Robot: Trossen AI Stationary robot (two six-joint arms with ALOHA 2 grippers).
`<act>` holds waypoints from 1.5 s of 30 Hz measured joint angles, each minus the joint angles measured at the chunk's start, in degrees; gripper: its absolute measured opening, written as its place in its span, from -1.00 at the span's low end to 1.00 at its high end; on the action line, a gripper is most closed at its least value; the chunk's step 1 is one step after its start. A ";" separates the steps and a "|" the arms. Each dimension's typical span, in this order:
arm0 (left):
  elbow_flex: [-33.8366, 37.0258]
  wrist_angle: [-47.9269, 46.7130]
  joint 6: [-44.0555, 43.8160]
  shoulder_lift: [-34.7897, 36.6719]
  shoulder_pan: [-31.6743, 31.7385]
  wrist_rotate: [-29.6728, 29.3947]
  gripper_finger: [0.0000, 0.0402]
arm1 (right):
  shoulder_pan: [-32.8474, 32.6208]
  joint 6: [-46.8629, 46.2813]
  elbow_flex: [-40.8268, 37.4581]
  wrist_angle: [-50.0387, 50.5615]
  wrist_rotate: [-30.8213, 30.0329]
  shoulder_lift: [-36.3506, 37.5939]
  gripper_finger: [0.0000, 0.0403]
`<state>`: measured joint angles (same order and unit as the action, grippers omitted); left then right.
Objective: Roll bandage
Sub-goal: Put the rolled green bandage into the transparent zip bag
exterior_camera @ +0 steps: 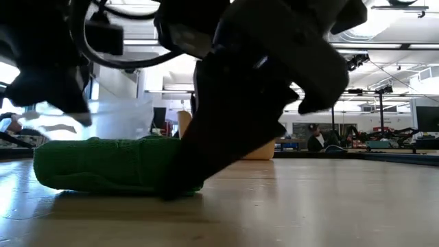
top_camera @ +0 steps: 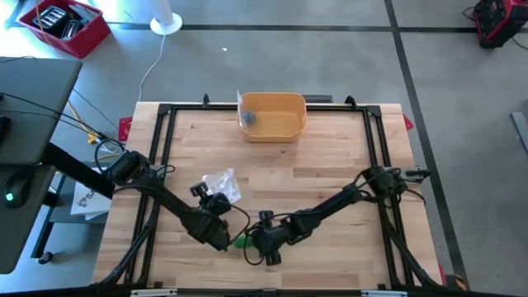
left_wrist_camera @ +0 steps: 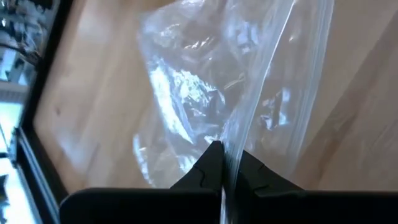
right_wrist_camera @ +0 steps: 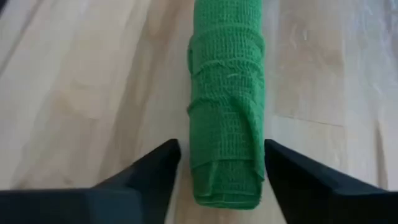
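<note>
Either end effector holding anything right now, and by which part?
Left end effector is shut on the clear plastic bag, pinching it at an edge. Right end effector is open around the green bandage roll, holding nothing.

Robotics lab, framed test table [top_camera: 330,165], workbenches [exterior_camera: 384,145] behind

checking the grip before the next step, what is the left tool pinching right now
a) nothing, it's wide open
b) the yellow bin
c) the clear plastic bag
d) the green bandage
c: in the left wrist view the left tool is shut on the clear plastic bag, while the green bandage lies on the table between the open right tool's fingers.
</note>
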<state>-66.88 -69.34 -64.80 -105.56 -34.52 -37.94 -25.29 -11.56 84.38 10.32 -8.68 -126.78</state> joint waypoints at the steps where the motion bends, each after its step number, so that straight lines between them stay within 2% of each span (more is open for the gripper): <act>1: 0.89 0.87 -0.79 0.00 -0.34 0.28 -1.00 | 0.19 -0.02 0.00 -0.21 0.56 0.00 0.04; 3: 2.18 3.25 -1.12 -0.02 -1.18 0.40 -1.00 | 0.19 0.45 0.00 -0.18 0.35 0.23 -0.21; 6: 3.40 8.26 -1.09 -0.02 -2.03 0.23 -1.00 | -0.34 1.40 -0.02 1.45 -1.41 1.95 -0.70; 8: 4.02 12.12 -0.41 -0.02 -2.34 0.15 -1.00 | -1.29 1.23 -0.02 3.94 -4.21 4.43 -0.88; 12: 5.43 23.50 4.17 -0.02 -2.16 -0.05 -1.00 | -3.50 -4.47 0.00 11.99 -14.63 9.50 -0.81; 16: 5.67 33.30 8.67 -0.02 -0.97 -0.98 -1.00 | -3.99 -8.87 0.00 16.28 -20.01 12.91 -0.88; 21: 5.67 41.48 11.54 -0.02 0.26 -1.38 -1.00 | -4.00 -9.45 0.00 16.16 -19.98 12.82 -0.90; 29: 5.67 43.18 11.17 2.35 -0.61 -4.17 -1.00 | -3.85 -15.51 -0.02 23.91 -20.24 12.44 -0.90; 37: 5.78 50.19 19.03 3.93 -0.90 -4.18 -1.00 | -3.20 -16.98 -0.02 23.36 -20.13 12.44 -0.90; 42: 5.78 52.36 19.44 3.93 -0.55 -4.78 -1.00 | -2.15 -25.27 -0.02 27.66 -20.22 12.46 -0.89; 45: 5.78 52.44 18.04 3.93 -0.26 -4.72 -1.00 | -1.62 -29.27 -0.02 26.90 -19.29 12.48 -0.89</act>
<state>-61.10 -16.89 -46.76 -101.62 -34.78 -42.66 -26.91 -40.83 84.36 37.22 -27.97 -114.30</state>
